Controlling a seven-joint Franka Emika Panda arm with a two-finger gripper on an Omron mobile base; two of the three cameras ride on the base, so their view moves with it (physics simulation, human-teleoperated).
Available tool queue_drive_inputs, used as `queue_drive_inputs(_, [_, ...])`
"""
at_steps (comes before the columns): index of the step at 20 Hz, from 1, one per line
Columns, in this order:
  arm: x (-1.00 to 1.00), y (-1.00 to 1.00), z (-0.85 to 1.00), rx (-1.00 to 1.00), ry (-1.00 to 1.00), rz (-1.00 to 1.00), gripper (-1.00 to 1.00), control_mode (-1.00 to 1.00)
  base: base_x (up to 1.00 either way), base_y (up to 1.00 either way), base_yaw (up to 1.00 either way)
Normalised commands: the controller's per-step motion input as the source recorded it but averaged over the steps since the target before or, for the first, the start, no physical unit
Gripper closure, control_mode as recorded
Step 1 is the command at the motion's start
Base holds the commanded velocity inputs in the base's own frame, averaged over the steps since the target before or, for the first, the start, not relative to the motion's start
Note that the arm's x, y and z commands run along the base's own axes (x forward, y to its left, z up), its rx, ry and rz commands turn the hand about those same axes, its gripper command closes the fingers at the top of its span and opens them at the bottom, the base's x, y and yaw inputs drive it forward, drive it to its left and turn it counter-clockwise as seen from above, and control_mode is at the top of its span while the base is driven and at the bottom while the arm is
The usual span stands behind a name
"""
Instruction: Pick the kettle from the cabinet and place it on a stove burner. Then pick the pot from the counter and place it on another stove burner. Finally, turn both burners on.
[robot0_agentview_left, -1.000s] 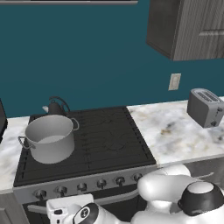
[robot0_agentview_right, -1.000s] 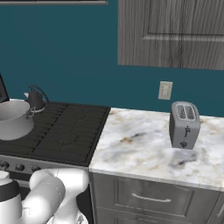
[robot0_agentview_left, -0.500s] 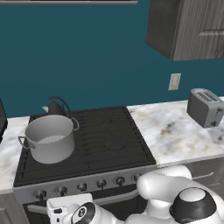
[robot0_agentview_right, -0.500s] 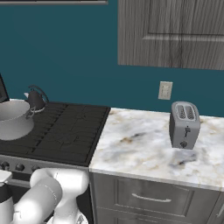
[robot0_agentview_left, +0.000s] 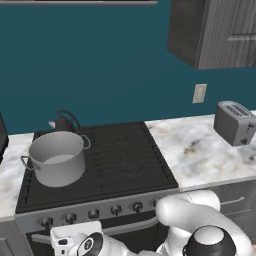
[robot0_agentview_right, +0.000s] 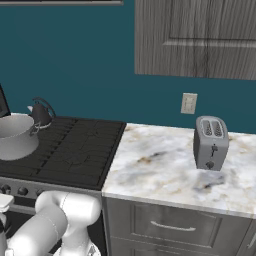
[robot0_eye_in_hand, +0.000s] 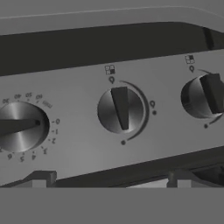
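The grey pot (robot0_agentview_left: 56, 157) (robot0_agentview_right: 14, 136) stands on the front left grate of the black stove (robot0_agentview_left: 125, 160) (robot0_agentview_right: 75, 150). Behind it, on the back left burner, sits the small dark kettle (robot0_agentview_left: 64, 122) (robot0_agentview_right: 41, 114). My hand hangs low in front of the stove's knob row (robot0_agentview_left: 93, 214). In the hand view my gripper (robot0_eye_in_hand: 111, 181) is open, its two fingertips (robot0_eye_in_hand: 41, 178) wide apart and holding nothing. It faces the front panel close up. A dark round knob (robot0_eye_in_hand: 120, 109) lies straight ahead between the tips, with another knob (robot0_eye_in_hand: 19, 127) to its left and a third (robot0_eye_in_hand: 204, 95) to its right.
The white marble counter (robot0_agentview_left: 200, 150) (robot0_agentview_right: 165, 170) runs right of the stove and carries a grey toaster (robot0_agentview_left: 234, 122) (robot0_agentview_right: 211, 142). A dark wood-grain wall cabinet (robot0_agentview_left: 215, 30) (robot0_agentview_right: 200, 35) hangs shut above it. Drawer fronts (robot0_agentview_right: 170, 227) sit below the counter.
The arm's elbow has sunk a little and shifted left, with the hand staying low at the stove front. Pot and kettle have not moved.
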Motion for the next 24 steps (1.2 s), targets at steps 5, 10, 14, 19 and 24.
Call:
queue_drive_inputs(5, [0.10, 0.10, -0.15, 0.00, -0.02, 0.00, -1.00, -1.00, 0.00, 0.00, 0.00])
queue_drive_inputs(10, [0.15, 0.03, -0.16, -0.01, -0.01, 0.00, -1.00, -1.00, 0.00, 0.00, 0.00])
queue_drive_inputs(14, [0.15, 0.05, -0.12, -0.01, -0.01, 0.00, -1.00, -1.00, 0.00, 0.00, 0.00])
queue_drive_inputs(19, [0.14, 0.16, -0.12, -0.02, 0.00, 0.00, -1.00, -1.00, 0.00, 0.00, 0.00])
queue_drive_inputs(24, [0.11, 0.13, -0.11, -0.03, 0.00, 0.00, -1.00, -1.00, 0.00, 0.00, 0.00])
